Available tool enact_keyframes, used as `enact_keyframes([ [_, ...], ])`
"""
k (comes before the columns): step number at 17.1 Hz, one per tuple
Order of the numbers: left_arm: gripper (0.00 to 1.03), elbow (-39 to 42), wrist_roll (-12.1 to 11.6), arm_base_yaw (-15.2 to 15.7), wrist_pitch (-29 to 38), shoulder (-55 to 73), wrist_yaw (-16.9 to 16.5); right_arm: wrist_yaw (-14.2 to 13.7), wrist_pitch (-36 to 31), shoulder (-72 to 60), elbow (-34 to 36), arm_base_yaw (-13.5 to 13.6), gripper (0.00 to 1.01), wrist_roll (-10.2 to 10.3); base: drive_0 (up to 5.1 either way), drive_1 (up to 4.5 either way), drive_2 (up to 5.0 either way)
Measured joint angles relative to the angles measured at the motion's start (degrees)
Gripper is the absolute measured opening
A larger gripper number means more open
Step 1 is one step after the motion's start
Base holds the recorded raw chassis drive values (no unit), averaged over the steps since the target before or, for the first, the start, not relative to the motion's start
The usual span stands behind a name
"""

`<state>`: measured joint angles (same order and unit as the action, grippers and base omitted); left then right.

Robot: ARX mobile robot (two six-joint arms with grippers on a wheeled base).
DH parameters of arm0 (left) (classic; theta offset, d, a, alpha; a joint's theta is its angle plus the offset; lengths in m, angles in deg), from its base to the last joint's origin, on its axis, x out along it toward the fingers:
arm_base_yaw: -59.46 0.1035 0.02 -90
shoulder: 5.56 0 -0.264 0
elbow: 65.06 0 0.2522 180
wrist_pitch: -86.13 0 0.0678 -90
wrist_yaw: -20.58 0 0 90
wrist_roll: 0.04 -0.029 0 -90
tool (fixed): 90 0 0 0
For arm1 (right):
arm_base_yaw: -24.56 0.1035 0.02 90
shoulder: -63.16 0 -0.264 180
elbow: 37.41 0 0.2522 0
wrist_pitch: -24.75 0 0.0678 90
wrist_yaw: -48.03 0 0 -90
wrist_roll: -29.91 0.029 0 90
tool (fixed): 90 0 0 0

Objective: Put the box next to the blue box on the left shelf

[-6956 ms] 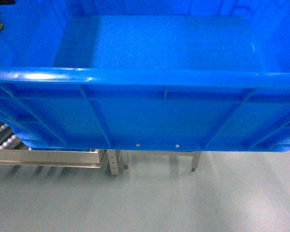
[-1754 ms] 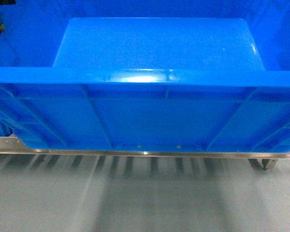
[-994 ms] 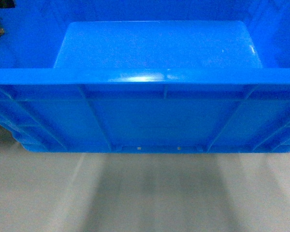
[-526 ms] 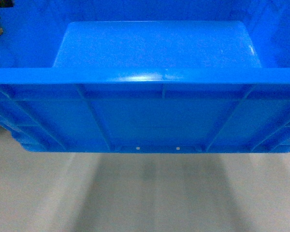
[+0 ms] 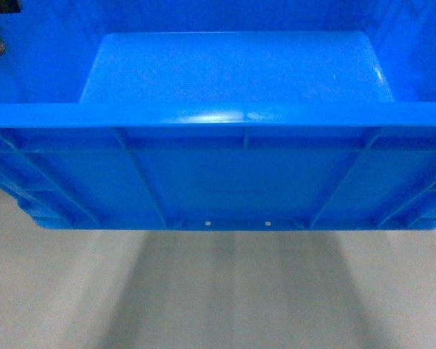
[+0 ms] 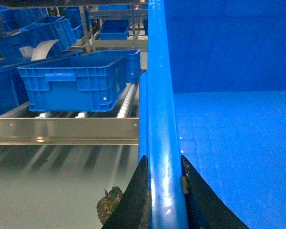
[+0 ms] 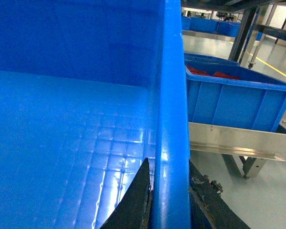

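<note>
The box [image 5: 232,174], a large bright blue ribbed crate, fills the head view and hangs above the grey floor. My left gripper [image 6: 163,167] is shut on its left rim. On the opposite rim my right gripper [image 7: 169,174] is shut too, one finger inside the wall and one outside. In the left wrist view the left shelf [image 6: 62,131] shows its metal front rail and white rollers [image 6: 126,102]. A smaller blue box [image 6: 76,88] sits on it, left of my crate. The shelf does not show in the head view.
More blue crates [image 6: 38,33] stand on racks behind the left shelf. To the right, a blue crate with red contents [image 7: 233,102] sits on a metal rack [image 7: 233,143]. A rough brownish lump [image 6: 109,202] shows beside the left fingers. Grey floor [image 5: 218,291] lies below.
The shelf's metal rail, under the box in the head view 1.8 s ago, has left that view; only floor shows there now. Over the last half second the box barely moves.
</note>
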<state>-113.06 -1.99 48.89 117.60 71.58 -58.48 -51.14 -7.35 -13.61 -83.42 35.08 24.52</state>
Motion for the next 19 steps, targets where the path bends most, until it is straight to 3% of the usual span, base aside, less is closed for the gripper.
enact_keyframes([
  [9, 0.1, 0.0, 0.0, 0.0, -0.2, 0.0, 0.0, 0.0, 0.2, 0.0, 0.0, 0.0, 0.13, 0.1, 0.0, 0.0, 0.0],
  [19, 0.1, 0.0, 0.0, 0.0, 0.0, 0.0, 0.0, 0.1, -0.1, 0.1, 0.0, 0.0, 0.13, 0.4, 0.0, 4.3, -4.2],
])
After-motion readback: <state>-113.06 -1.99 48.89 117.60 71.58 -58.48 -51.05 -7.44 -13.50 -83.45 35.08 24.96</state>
